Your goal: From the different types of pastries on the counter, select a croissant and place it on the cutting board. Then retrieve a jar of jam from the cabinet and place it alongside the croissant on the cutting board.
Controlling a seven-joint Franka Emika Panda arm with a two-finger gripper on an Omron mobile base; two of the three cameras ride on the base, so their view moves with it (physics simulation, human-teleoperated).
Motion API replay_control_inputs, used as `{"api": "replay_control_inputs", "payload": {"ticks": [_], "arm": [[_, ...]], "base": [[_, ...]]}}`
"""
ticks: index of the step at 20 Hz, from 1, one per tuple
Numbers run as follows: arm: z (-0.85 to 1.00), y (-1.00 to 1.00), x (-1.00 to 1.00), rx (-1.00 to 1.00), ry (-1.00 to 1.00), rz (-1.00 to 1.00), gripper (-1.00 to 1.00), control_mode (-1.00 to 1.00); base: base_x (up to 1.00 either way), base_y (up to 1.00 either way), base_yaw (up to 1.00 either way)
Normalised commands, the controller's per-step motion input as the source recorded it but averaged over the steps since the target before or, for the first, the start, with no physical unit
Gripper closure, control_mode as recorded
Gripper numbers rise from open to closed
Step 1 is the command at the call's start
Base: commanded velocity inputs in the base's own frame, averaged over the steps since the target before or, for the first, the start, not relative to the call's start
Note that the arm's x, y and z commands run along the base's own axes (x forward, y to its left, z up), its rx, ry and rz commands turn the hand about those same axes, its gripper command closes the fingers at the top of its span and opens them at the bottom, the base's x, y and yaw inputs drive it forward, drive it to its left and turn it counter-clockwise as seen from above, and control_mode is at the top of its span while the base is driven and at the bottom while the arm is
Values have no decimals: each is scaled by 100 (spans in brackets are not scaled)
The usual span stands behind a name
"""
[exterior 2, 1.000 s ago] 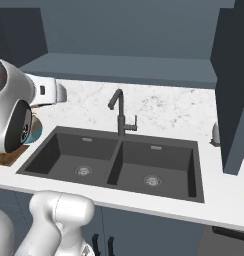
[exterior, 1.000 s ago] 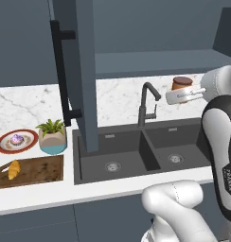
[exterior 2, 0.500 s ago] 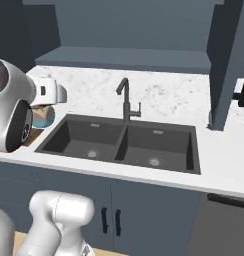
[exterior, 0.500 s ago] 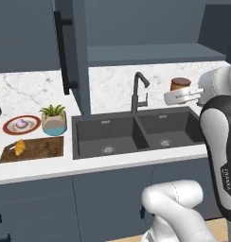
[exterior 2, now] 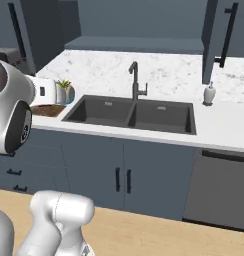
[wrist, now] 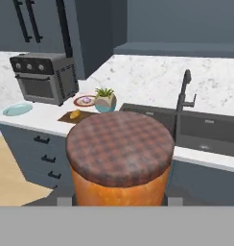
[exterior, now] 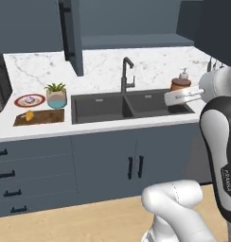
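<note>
My gripper (exterior: 182, 93) is shut on the jar of jam (exterior: 180, 84), an orange-brown jar with a brown lid, held in the air in front of the sink's right end. In the hand view the jar (wrist: 120, 158) looms close, with its checked lid towards the camera. The croissant (exterior: 29, 115) lies on the dark cutting board (exterior: 44, 116) at the counter's left, far from the gripper; the croissant (wrist: 75, 114) and board (wrist: 65, 117) lie beyond the jar's lid. The purple pastry sits on a plate (exterior: 30, 100) behind the board. The cabinet (exterior: 131, 40) stands open, its door (exterior: 72, 35) swung out.
A potted plant (exterior: 57, 95) stands right of the plate. A double sink (exterior: 129, 105) with a dark faucet (exterior: 127, 73) fills the counter's middle; a soap dispenser (exterior: 183, 74) stands behind the jar. A toaster oven (wrist: 44, 77) and a teal plate (wrist: 17, 109) sit further left.
The whole picture has shifted: the base has backed away from the counter, so drawers and floor now show. The jar stays in my shut gripper.
</note>
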Motion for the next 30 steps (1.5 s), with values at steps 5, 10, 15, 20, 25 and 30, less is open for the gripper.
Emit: {"api": "replay_control_inputs", "payload": {"ticks": [5,10,15,20,25,30], "arm": [[0,0,0,0,0,0,100,100],[0,0,0,0,0,0,100,100],[0,0,0,0,0,0,100,100],[0,0,0,0,0,0,100,100],[0,0,0,0,0,0,100,100],[0,0,0,0,0,0,100,100]], "base": [[-97,63,0],[-68,94,-4],[16,100,-7],[88,98,-8],[100,85,-7],[100,8,1]]}}
